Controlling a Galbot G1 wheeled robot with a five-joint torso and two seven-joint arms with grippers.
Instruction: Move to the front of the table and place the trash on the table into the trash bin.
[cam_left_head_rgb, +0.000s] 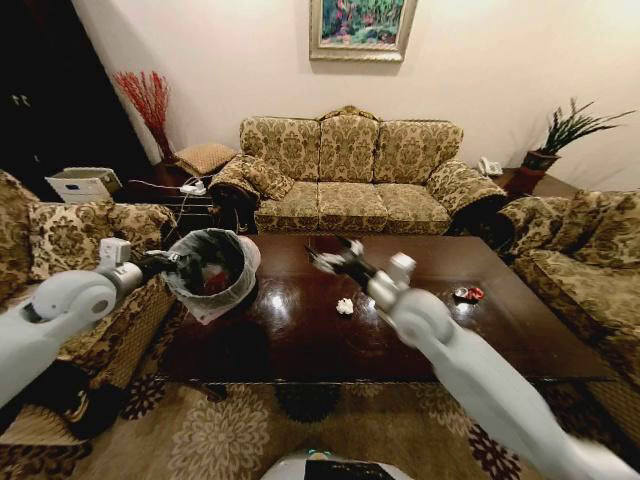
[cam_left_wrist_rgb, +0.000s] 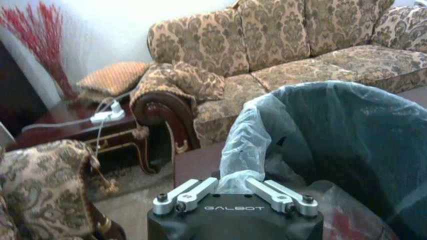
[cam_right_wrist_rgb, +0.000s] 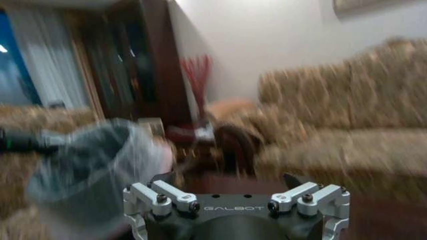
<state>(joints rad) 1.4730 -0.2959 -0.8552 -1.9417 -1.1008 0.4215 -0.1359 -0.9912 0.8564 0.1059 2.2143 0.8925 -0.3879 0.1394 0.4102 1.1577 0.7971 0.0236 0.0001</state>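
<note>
We hold the trash bin (cam_left_head_rgb: 213, 272) up at the near left corner of the worktop (cam_left_head_rgb: 300, 330), our left claw (cam_left_wrist_rgb: 233, 187) pinched shut on its rim and the thin liner bag (cam_left_wrist_rgb: 253, 150). Something red already lies inside the bin. The liner is filmy and slack, so we judge the hold must include the stiff rim, or the plastic would slip free.

Our right claw (cam_left_head_rgb: 328, 258) hangs above the worktop well to the right of the bin, its jaws spread wide with nothing between them.

Two pieces of trash lie on the worktop. The white paper wad (cam_left_head_rgb: 345, 306) sits near the middle of the worktop; it looks feather-light and crushable, so any pinch across its bulk should do. The red-black wrapper (cam_left_head_rgb: 468, 294) rests towards the right edge of the worktop, well apart from the bin. It looks flat, crinkly and slick on the glossy wood, so we would pinch a raised fold.
</note>
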